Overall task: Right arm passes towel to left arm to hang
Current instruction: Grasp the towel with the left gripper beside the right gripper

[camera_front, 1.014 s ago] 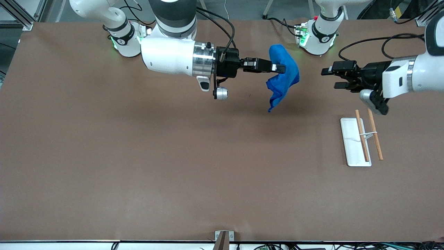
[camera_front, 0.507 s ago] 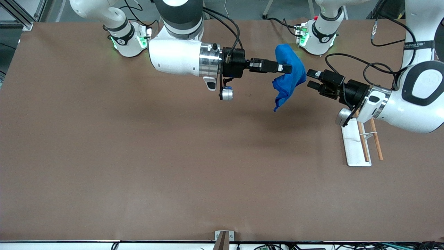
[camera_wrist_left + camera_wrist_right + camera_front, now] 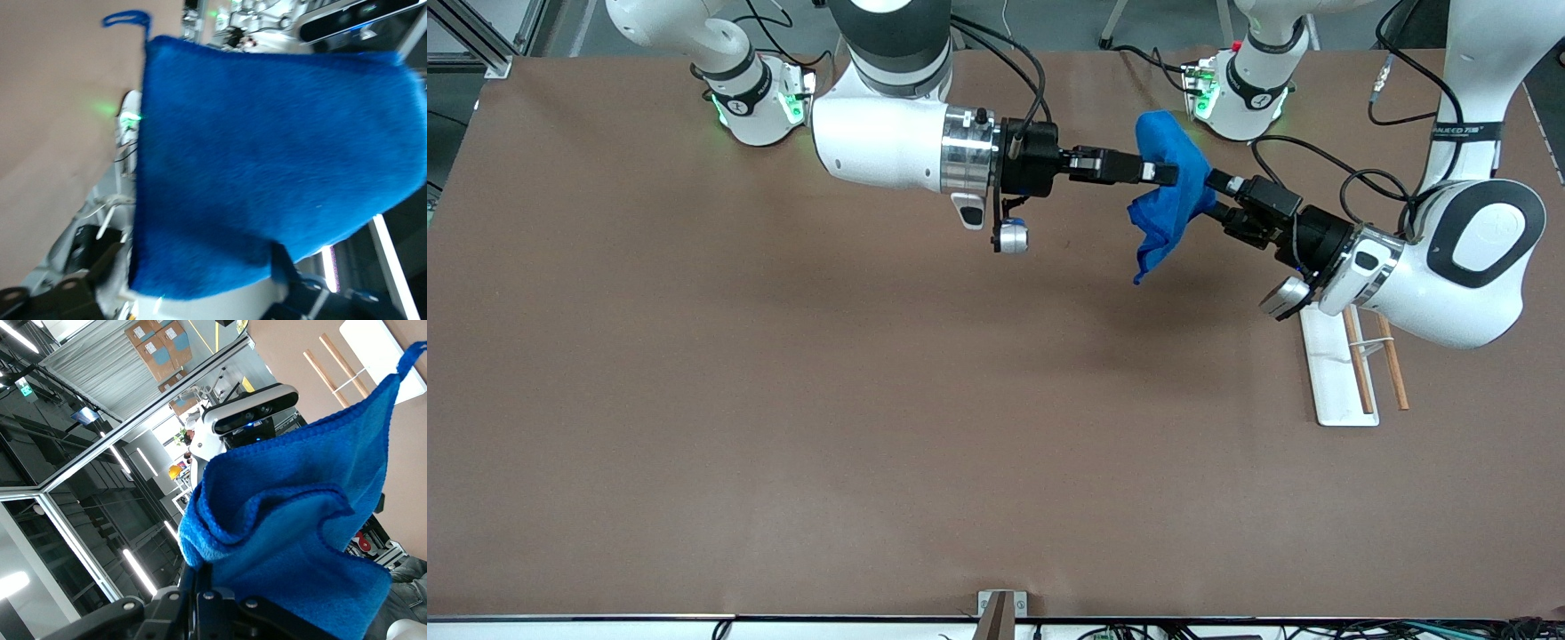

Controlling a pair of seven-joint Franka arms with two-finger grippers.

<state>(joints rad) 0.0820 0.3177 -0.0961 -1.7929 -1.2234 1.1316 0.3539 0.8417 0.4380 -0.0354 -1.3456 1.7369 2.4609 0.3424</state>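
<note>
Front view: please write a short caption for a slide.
Right tool holds the blue towel in the air; left tool reaches it.

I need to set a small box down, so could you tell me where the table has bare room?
The table is bare from the right claw and towel down to the edge nearest the front camera, and toward the right arm's end. It is crowded where the left claw meets the towel, and at the white tray with wooden rods.
</note>
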